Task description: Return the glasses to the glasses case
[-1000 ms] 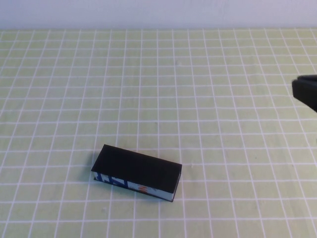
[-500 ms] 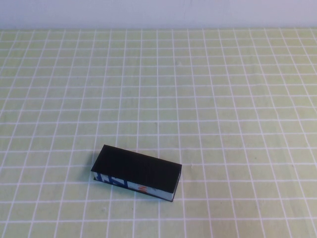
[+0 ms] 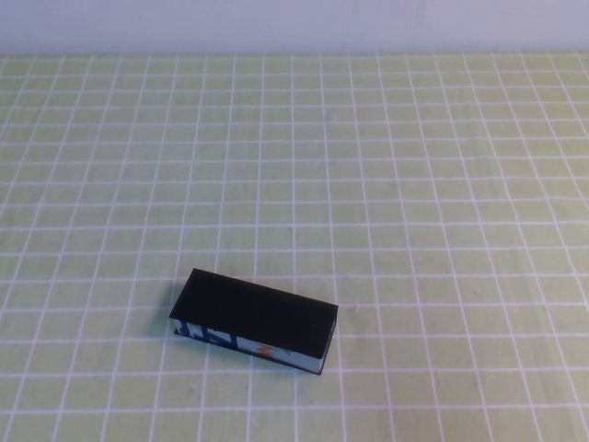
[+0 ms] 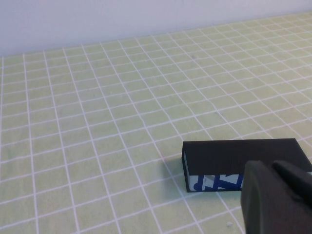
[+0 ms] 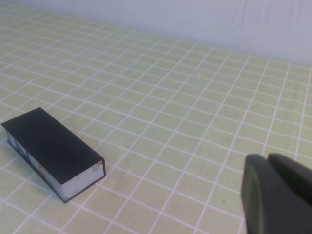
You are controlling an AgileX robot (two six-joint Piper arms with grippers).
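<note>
The glasses case lies shut on the green checked cloth, left of centre near the front. It is black with a flat lid and a blue, white and orange front side. It also shows in the left wrist view and the right wrist view. The glasses are not in view. My left gripper is shut and empty, pulled back just in front of the case. My right gripper is shut and empty, well off to the case's right. Neither gripper shows in the high view.
The green checked cloth covers the whole table. A pale wall runs along the far edge. No other objects are in view.
A dark part of my right arm at the right edge of the high view has withdrawn out of the frame. The case has not moved.
</note>
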